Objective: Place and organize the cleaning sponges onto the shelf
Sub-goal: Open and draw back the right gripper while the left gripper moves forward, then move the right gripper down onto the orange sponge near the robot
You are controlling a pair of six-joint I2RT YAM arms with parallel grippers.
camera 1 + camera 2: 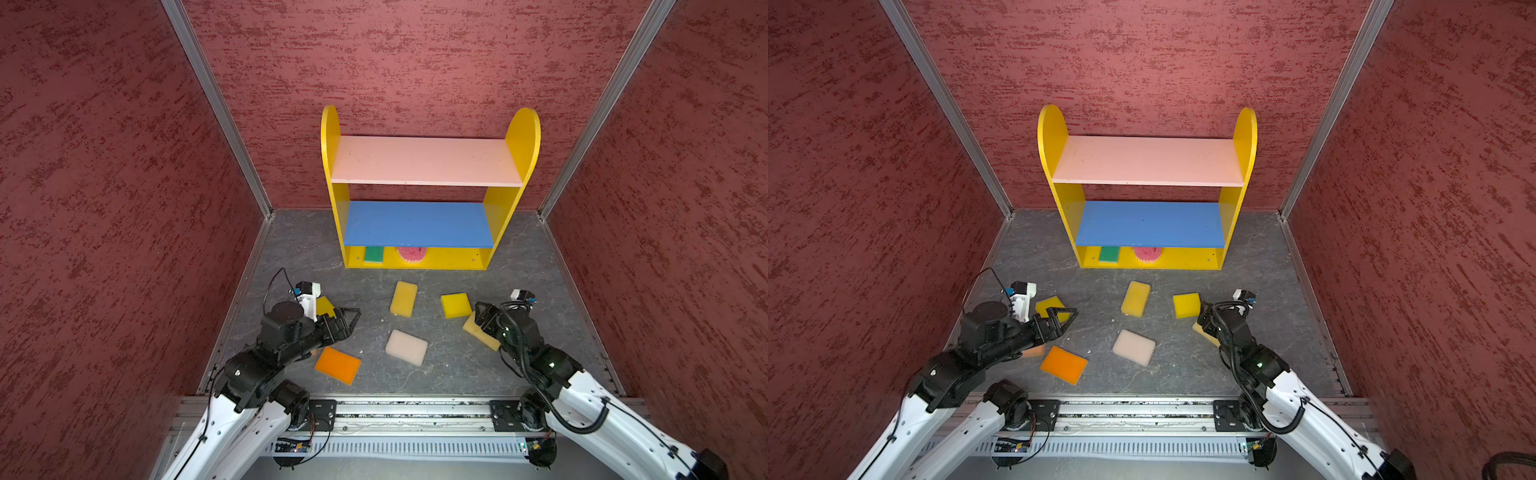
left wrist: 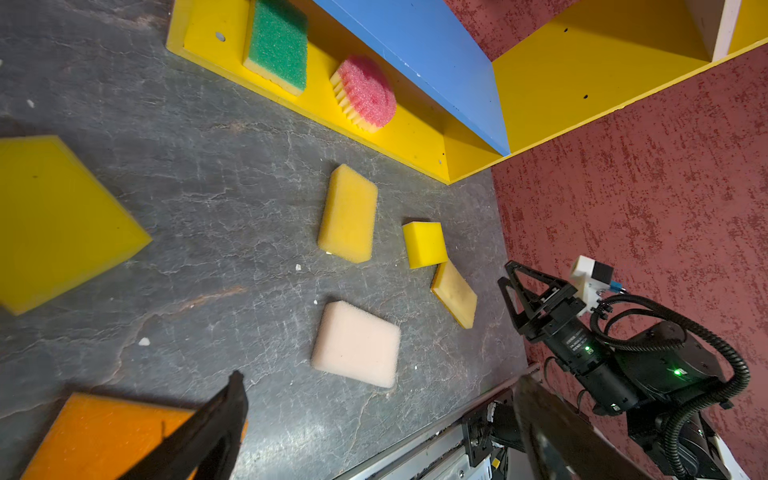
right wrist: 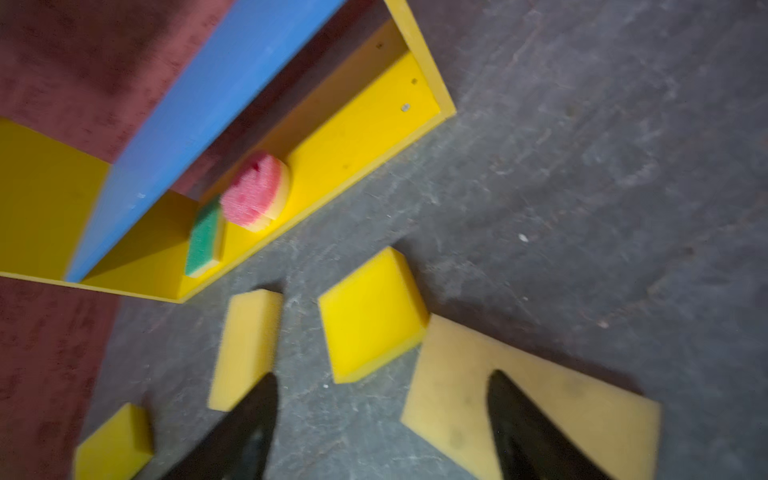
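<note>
Both wide open, holding nothing: left gripper [image 1: 351, 322] near the orange sponge [image 1: 337, 365], right gripper [image 3: 382, 376] over the tan sponge [image 3: 457, 374]. The green sponge [image 1: 373, 254] and pink sponge [image 1: 411, 255] lie on the shelf [image 1: 523, 137]'s bottom board.

Perhaps peach sponge [image 1: 1036, 352], mostly hidden

The left arm [image 1: 249, 374] reaches in high from the near left and angles toward the middle, its left gripper [image 1: 352, 321] with jaws spread wide. The right arm [image 1: 552, 365] reaches from the near right, its right gripper [image 3: 382, 374] pointing far-left and downward, jaws wide apart.
</note>
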